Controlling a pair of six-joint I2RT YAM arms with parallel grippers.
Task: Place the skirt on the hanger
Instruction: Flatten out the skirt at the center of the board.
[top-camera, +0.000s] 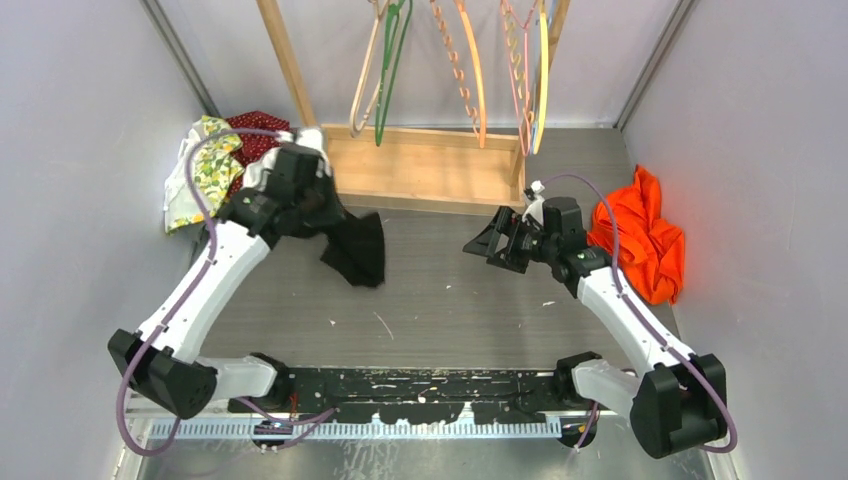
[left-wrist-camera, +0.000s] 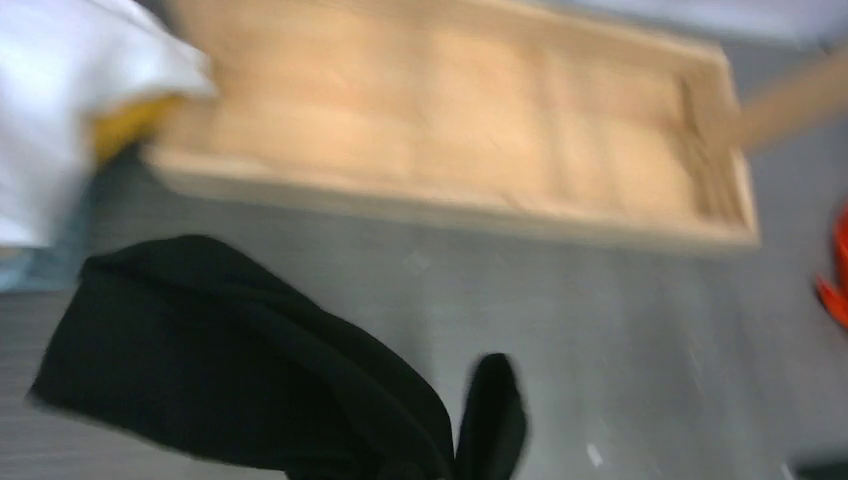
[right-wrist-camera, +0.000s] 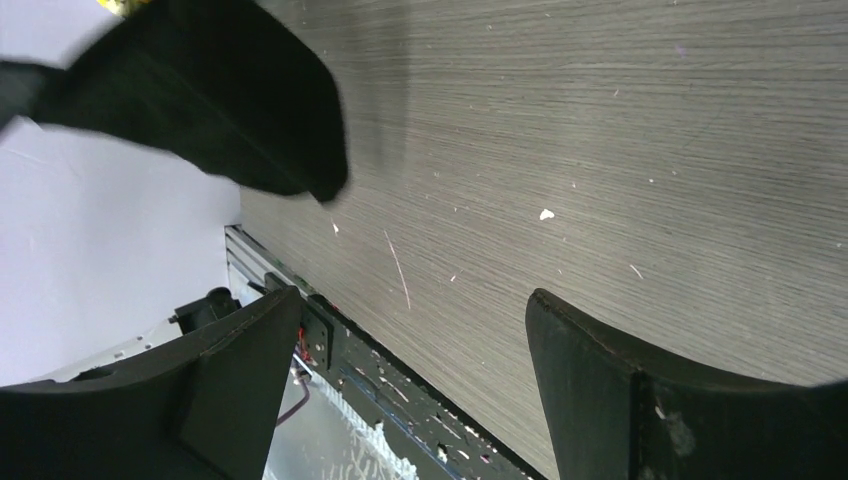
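Skirt (top-camera: 357, 248) is dangling black and bunched from clamped left gripper (top-camera: 322, 206), hangers (top-camera: 478, 90) showing only overhead, right gripper (right-wrist-camera: 410, 310) gaping empty.

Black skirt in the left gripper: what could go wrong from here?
1. The left gripper pinches the black skirt at one bunched spot, the rest drooping; it may slip or hide the waistband.
2. The drooping cloth hangs near the wooden rack base and could snag on its edge.
3. The right gripper is open and empty, away from the hangers; a one-handed try could set them swinging.
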